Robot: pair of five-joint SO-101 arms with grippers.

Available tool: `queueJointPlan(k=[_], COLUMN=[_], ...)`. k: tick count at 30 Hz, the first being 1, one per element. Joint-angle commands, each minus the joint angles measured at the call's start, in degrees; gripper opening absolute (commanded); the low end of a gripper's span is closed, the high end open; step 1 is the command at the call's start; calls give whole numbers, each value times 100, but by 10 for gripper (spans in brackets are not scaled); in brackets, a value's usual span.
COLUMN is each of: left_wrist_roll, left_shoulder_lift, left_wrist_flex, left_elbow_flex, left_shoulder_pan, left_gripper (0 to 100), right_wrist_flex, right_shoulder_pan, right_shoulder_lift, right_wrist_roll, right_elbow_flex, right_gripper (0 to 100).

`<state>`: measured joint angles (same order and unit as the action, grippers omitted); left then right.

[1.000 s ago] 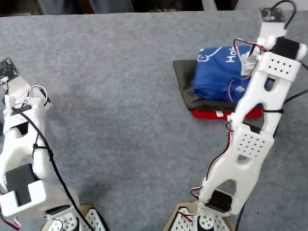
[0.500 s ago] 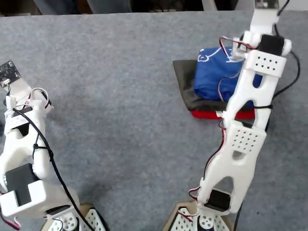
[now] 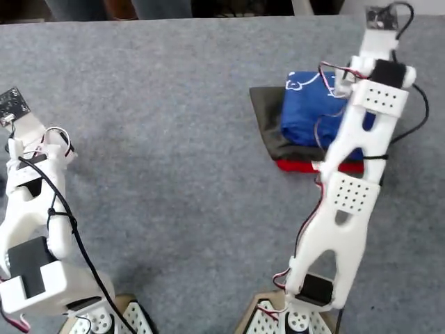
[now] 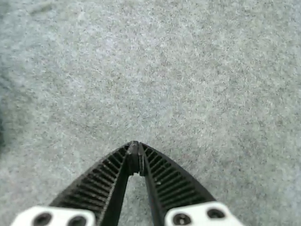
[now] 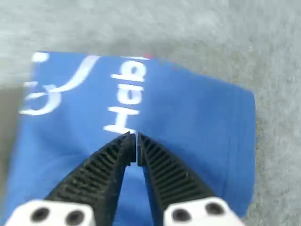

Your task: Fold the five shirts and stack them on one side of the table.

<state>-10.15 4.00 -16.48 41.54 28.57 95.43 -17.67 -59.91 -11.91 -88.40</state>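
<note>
Over at two o'clock on the table (image 3: 160,104) sits the stack: a red shirt (image 3: 299,165) at the bottom, a dark grey shirt (image 3: 266,122) on it, and a folded blue shirt (image 3: 306,111) with white print on top. I count three layers; whether more lie between them I can't tell. My right fingers (image 5: 101,167) are pressed together with nothing between them, over the middle of the blue shirt. Whether they touch the cloth I can't say. My left fingers (image 4: 106,176) are likewise closed tip to tip on nothing, over bare grey table at about nine o'clock, well apart from the stack.

I judge these shirts to be light, limp cloth with no stiffness, so a pinch would lift only the ply I catch while the rest droops or unfolds. The rough table cover will likely drag on fabric, so sliding could rumple the lower shirts. If the pile needs squaring, I'd take hold at a folded edge, pinching through all plies, not the slack middle.
</note>
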Motion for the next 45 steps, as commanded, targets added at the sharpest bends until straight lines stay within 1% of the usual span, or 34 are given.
queueJointPlan(k=[1,4,6,11,13,16,19,22,28,32,35,39,42,43,45], left_wrist_roll=[9,9,9,9,9,9,9,9,9,9,9,9,9,9,9], left_shoulder_lift=[281,281,281,281,281,281,281,281,281,281,281,281,281,290,316], left_wrist_flex=[123,123,123,123,123,123,123,123,123,123,123,123,123,123,123], left_elbow_flex=[-66,-66,-66,-75,-75,-75,-75,-75,-75,-75,-75,-75,-75,-75,-75], left_shoulder_pan=[-84,-84,-84,-75,-75,-75,-75,-75,-75,-75,-75,-75,-75,-75,-66], left_gripper=[33,33,33,33,33,33,33,33,33,33,33,33,33,33,33], right_wrist_flex=[527,580,589,580,571,545,343,123,97,-9,-211,-264,-273,-273,-360], right_shoulder_pan=[448,782,1116,1881,2048,2154,2154,2075,1952,1837,1626,1380,1345,1345,1336], right_shoulder_lift=[681,1244,1622,2501,2695,2774,2765,2756,2756,2756,2747,2501,2264,2211,2141], right_wrist_roll=[-9,0,0,26,26,26,0,-35,-484,-624,-1020,-1099,-1240,-1248,-1248], right_elbow_flex=[-725,-127,462,2809,3618,4321,4541,4611,4567,4585,4611,4558,4549,4549,4549], right_gripper=[18,20,47,267,310,312,311,311,311,311,311,311,311,305,259])
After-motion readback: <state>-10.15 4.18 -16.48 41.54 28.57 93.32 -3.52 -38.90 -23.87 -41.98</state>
